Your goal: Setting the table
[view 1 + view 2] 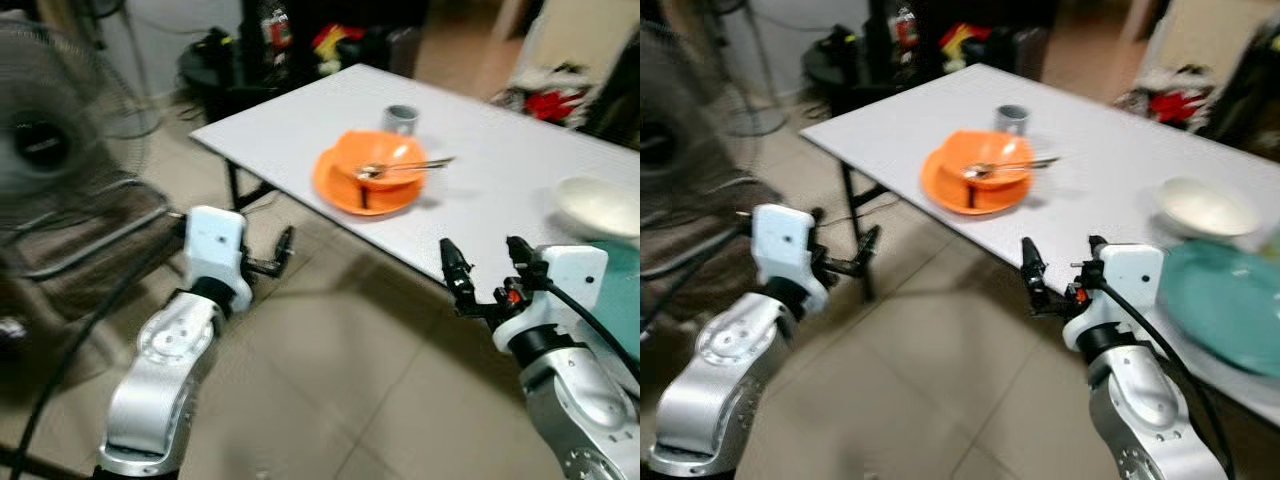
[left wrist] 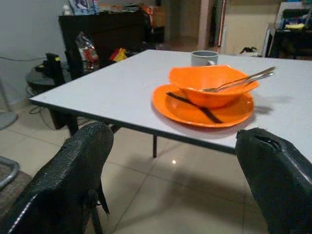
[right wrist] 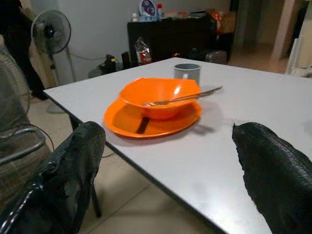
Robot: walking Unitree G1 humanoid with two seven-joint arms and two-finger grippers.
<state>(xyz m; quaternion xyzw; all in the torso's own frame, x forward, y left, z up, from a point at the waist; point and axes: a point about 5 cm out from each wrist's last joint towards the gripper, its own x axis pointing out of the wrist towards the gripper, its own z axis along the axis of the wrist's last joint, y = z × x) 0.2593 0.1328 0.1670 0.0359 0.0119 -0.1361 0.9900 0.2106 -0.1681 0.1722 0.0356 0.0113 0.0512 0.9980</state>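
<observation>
White laminate is forming the table (image 1: 300, 125), which is running diagonally across the view with its near edge facing the robot and tiled floor (image 1: 330, 400) lying open beneath. An orange bowl (image 1: 380, 160) is sitting in an orange plate (image 1: 340, 190) near that edge, with a metal spoon (image 1: 405, 166) resting across the bowl and a grey mug (image 1: 400, 119) standing just behind. A white bowl (image 1: 1206, 207) and a teal plate (image 1: 1225, 300) are lying toward the right. The left gripper (image 1: 283, 252) is hovering over the floor short of the edge, fingers spread and empty. The right gripper (image 1: 488, 268) is hanging at the edge, fingers likewise apart, empty. A standing fan (image 1: 45, 140) is crowding the left.
</observation>
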